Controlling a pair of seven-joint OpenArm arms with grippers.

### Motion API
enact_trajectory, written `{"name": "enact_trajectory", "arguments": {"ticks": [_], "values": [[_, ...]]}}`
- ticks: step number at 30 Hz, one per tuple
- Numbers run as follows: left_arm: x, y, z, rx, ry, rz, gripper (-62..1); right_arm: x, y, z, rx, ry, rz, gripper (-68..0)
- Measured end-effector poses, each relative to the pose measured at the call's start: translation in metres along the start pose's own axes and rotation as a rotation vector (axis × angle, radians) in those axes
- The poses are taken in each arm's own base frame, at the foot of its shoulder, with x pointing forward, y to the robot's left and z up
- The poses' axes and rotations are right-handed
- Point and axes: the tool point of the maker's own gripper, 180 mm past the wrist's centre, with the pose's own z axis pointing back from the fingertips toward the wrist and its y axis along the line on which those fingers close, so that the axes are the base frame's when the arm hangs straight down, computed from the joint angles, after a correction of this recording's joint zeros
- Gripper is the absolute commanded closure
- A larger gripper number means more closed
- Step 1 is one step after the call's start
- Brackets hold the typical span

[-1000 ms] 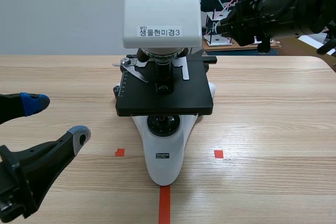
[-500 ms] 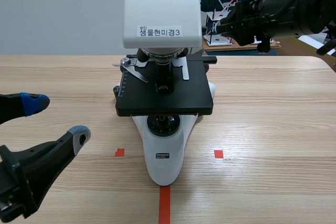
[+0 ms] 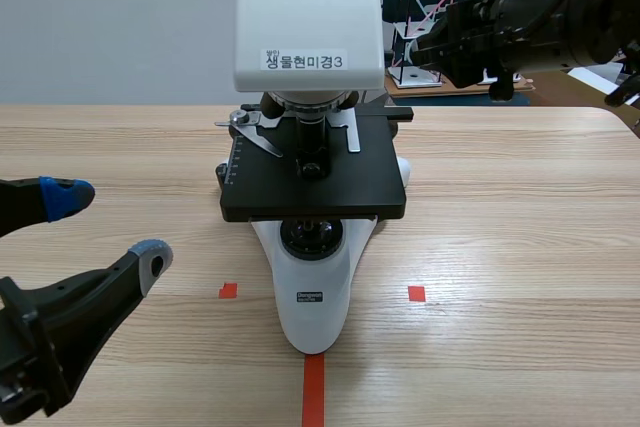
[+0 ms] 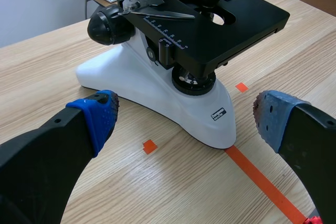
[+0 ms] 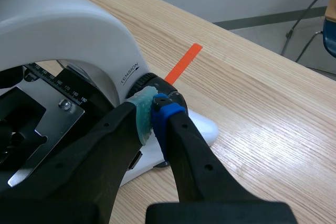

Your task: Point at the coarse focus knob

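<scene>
**Right gripper closed and pointing at the microscope's focus knob, left gripper open in front**

The left gripper hangs low before the microscope, off its left front corner. Its fingers are spread wide and hold nothing. In the left wrist view the microscope's white foot lies ahead between the blue pads.

The microscope stands in the middle of the wooden table, its black stage facing the robot.

The coarse focus knob, a black ribbed ring, sits on the microscope's right flank, low beside the white arm.

The right gripper comes in raised from the microscope's right. Its two pads are pressed together on nothing and its tips point toward that knob from a short way off.
</scene>
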Motion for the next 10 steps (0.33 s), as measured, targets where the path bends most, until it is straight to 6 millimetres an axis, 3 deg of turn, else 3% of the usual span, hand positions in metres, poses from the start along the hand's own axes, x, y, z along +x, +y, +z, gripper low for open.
{"name": "enact_trajectory", "arguments": {"ticks": [10], "values": [[0.0000,0.0000,0.0000,0.000,0.000,0.000,-54.2,0.0010,-0.0001,0.0000,0.000,-0.005,0.000,0.2]]}}
